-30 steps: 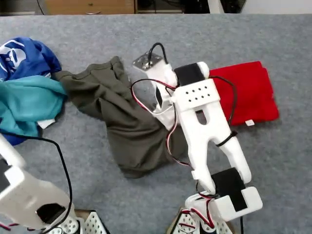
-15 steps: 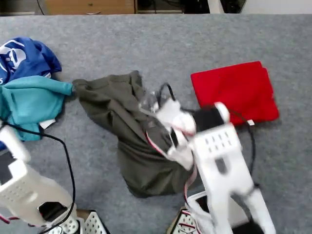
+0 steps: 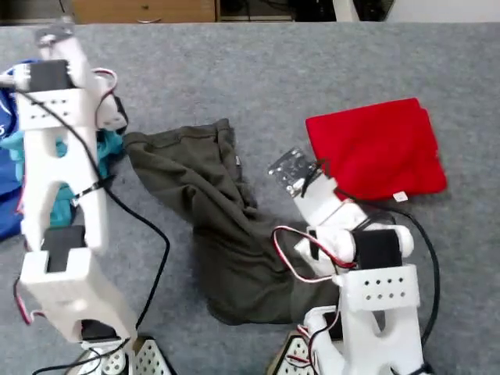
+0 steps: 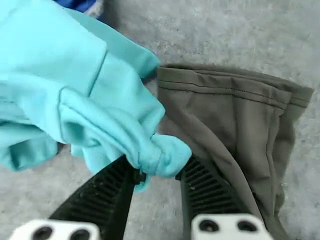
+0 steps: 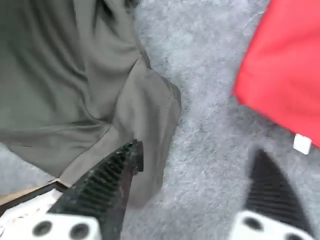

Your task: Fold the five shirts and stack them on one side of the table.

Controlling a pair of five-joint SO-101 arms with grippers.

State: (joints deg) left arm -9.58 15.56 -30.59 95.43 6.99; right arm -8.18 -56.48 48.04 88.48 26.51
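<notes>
Across the grey table (image 3: 391,62): one shirt folded, the rest loose, so early in the job by the look of it. Mid-table, the olive shirt (image 3: 226,234), crumpled, long axis slanting from a hem near the left arm down toward the right arm's base. Well apart on the right side, the red shirt (image 3: 375,148), folded flat. On the left side, the teal shirt (image 4: 60,75), touching the olive hem, with the blue shirt (image 3: 8,215) just beside it.

Left gripper (image 4: 159,172): apparently clamped on a bunched fold of teal, right beside that olive hem. Right gripper (image 5: 197,152): spread wide, holding nothing, above bare table between olive and red, one jaw over the olive's edge.

Probably next: flattening the olive. Upper hem nearer the left gripper, lower end nearer the right.
</notes>
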